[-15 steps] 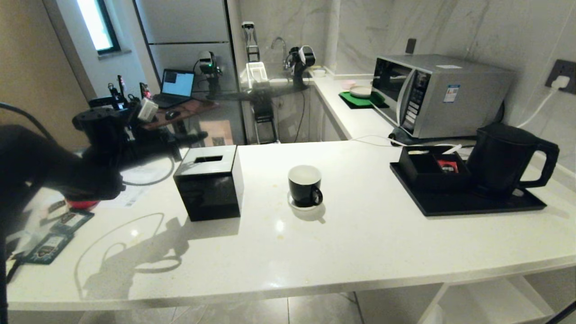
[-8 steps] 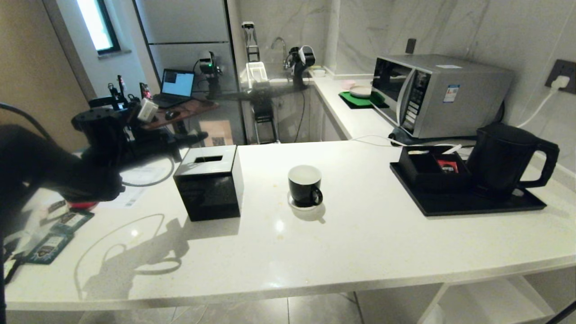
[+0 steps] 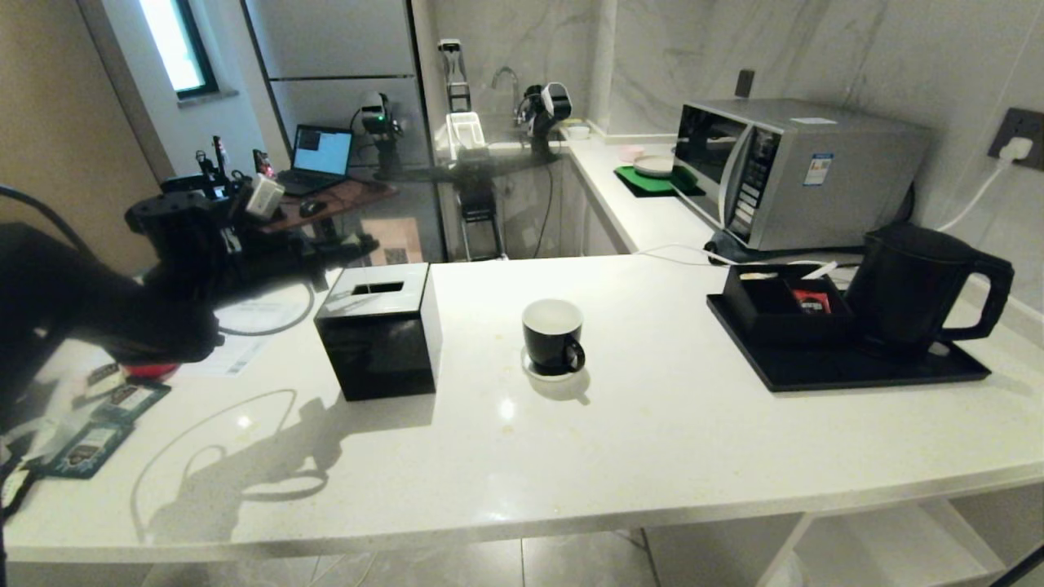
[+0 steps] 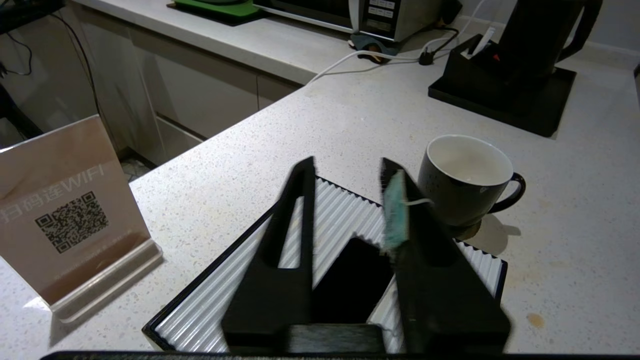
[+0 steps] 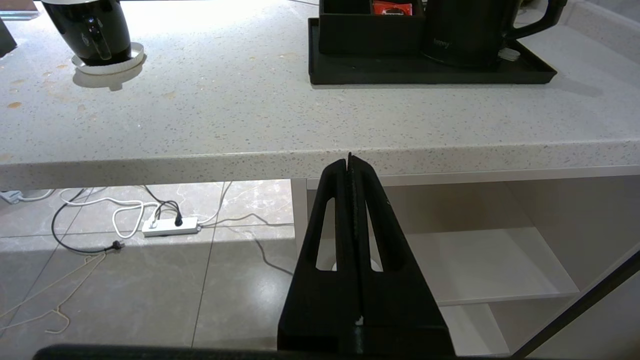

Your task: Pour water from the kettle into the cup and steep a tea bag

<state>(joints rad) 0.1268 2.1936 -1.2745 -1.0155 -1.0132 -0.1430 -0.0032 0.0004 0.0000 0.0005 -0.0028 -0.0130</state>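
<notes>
Tea bag: not visible anywhere; only a small greenish tag (image 4: 395,212) w/ a thread sticks to one finger of the left gripper (image 4: 347,170). Its jaws have just parted to a narrow gap over the tissue box (image 3: 379,330), beside the cup (image 3: 553,334). Cup looks dry, kettle (image 3: 917,285) untouched on tray (image 3: 816,371). Right gripper (image 5: 350,162) pressed closed, parked below counter edge. Likely a mis-release; pour pending.

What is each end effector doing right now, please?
Left end effector: open above the tissue box; a small teal tag with a string clings to one finger.
Right end effector: shut, empty, below the counter edge.
</notes>
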